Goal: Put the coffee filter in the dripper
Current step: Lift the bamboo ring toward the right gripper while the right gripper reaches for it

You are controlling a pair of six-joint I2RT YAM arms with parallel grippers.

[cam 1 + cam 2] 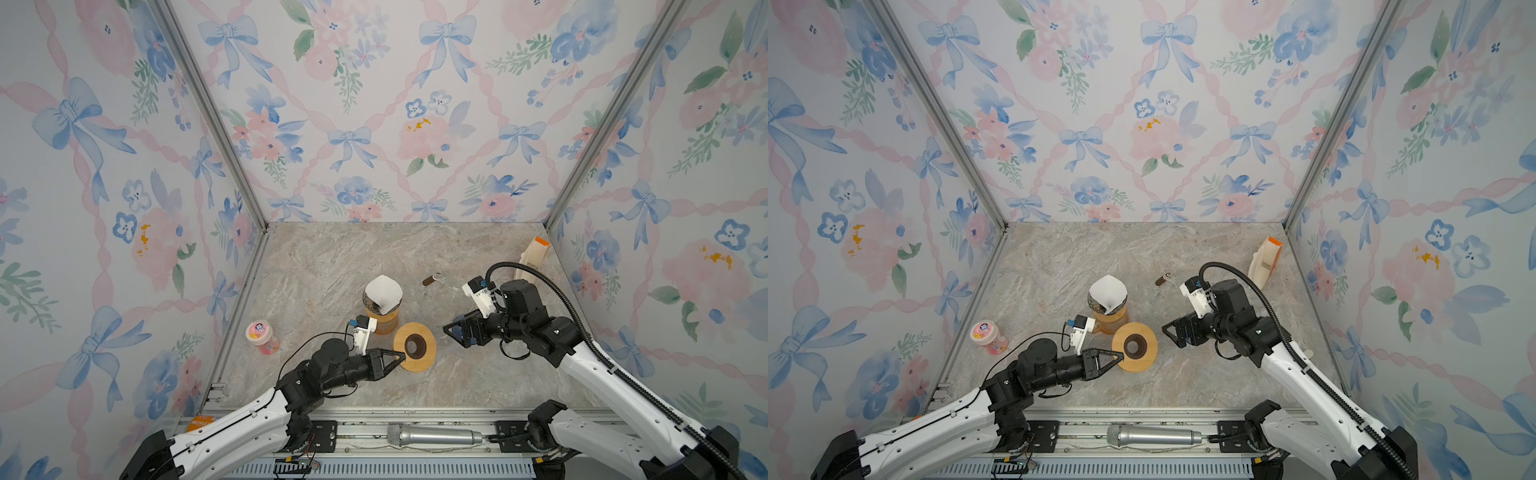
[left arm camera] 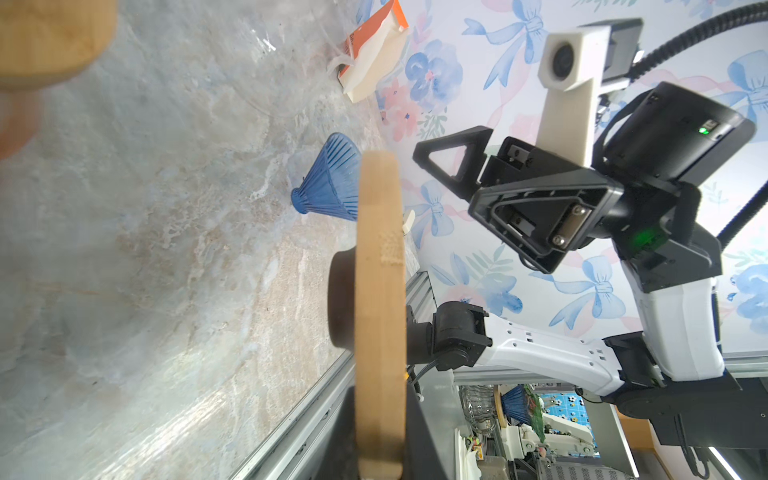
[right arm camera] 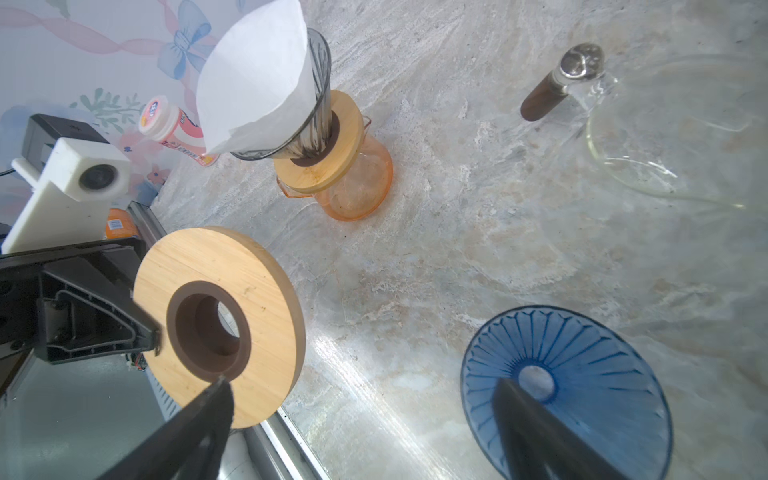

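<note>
Right wrist view shows the coffee filter sitting tilted in a ribbed dripper atop the orange carafe. In a top view this stack stands at 11 o'clock from the wooden ring, whose edge the left gripper pinches. The right gripper, jaws spread wide and empty, hovers at the ring's 3 o'clock above a blue dripper

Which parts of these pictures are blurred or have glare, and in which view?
Left wrist view: a wooden disc in the corner is fully blurred, too close to the lens. Right wrist view: white glare streaks the table, and the fingers of the right gripper are soft. Both top views: sharp, evenly lit, but the frame posts lean outward.
</note>
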